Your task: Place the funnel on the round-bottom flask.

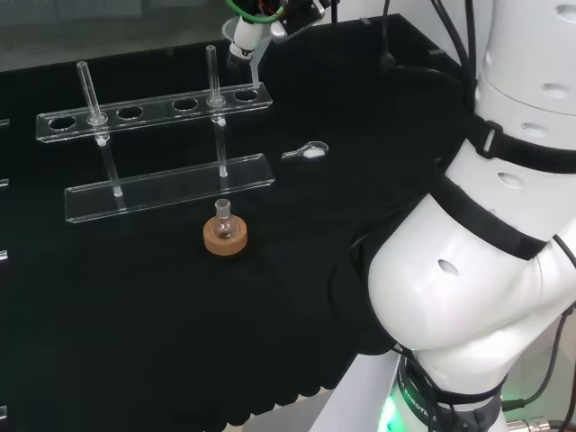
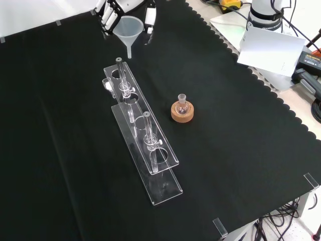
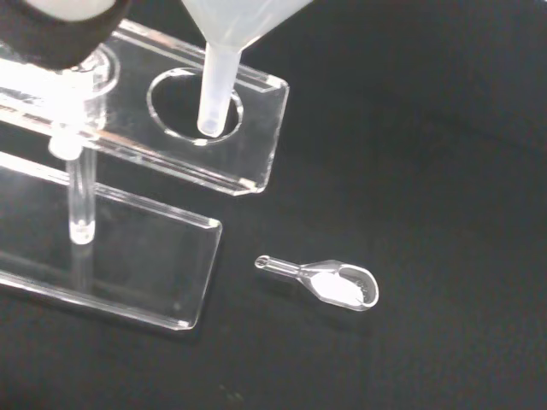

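desk [image 2: 241,150]: black cloth, scalloped edge
funnel [image 2: 128,30]: translucent white, raised above clear rack [image 2: 143,145]
flask [image 2: 182,103]: small, on cork ring [image 2: 181,112]
hand [image 2: 111,12]: fingers clamped on funnel

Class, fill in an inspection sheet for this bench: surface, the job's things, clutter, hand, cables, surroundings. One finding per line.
Surface: black cloth, scalloped edge, flat.
Job's things: funnel held up in the air above the rack's end; round-bottom flask upright in cork ring, neck bare.
Clutter: clear test-tube rack with two tubes; small scoop holding white powder, lying on the cloth.
Hand: hand curled round the funnel's rim at the front view's top.
Cables: black cables beside the arm.
Surroundings: white sheet off the cloth.
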Controlling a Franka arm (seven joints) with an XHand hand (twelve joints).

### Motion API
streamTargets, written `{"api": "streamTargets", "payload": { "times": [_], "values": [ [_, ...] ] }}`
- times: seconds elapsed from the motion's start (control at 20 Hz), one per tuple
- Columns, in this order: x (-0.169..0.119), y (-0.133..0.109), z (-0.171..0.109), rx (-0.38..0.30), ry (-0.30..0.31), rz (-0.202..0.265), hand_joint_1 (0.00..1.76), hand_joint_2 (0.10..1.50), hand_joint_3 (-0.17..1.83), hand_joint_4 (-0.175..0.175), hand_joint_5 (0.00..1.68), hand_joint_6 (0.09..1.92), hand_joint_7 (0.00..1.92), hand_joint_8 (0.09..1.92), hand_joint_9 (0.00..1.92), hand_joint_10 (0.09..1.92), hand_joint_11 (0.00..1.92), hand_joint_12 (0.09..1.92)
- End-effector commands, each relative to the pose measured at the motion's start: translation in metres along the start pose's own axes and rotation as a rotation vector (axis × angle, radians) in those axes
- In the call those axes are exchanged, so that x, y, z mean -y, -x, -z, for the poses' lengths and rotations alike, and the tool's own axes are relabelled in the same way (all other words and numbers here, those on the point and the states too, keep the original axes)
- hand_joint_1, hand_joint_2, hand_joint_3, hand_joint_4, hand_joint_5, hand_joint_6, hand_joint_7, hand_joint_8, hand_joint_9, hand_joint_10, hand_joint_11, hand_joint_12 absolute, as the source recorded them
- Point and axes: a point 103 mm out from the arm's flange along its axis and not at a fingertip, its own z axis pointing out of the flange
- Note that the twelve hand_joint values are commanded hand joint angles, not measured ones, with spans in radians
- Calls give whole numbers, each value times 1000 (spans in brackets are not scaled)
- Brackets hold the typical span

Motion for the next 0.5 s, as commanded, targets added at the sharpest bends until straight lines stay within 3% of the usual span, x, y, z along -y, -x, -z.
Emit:
{"api": "streamTargets", "payload": {
  "times": [0.05, 0.35, 0.5],
  "values": [
    [48, -18, -2, 37, -5, -50, 780, 797, 479, 17, 776, 654, 657, 636, 969, 446, 573, 1274],
    [67, -26, -7, 22, -25, -58, 782, 797, 484, 18, 779, 659, 661, 636, 974, 443, 582, 1266],
    [79, -30, -15, 18, 8, -70, 783, 799, 486, 18, 781, 661, 663, 636, 976, 441, 585, 1264]
  ]
}}
